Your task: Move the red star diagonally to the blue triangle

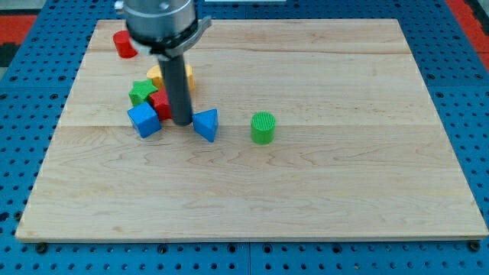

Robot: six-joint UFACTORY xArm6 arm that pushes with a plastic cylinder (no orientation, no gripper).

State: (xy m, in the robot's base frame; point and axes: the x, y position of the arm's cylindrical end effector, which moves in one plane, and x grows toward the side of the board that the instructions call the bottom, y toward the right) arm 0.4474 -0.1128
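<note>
On the wooden tabletop (321, 191), my tip (182, 122), a bare rod that grips nothing, stands between the blue triangle (205, 124) and the red star (161, 104), which sits hemmed among a blue cube (144, 120), green star (141, 92) and yellow block (157, 76).

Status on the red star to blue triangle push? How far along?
Nearly done, it seems: the red star lies just up and to the view's left of the blue triangle, apart from it. In hand: my tip stands between them, against the star's right side and partly hiding it. Left: perhaps a last nudge, and drawing the tip away. The blue cube and green star crowd the red star.
</note>
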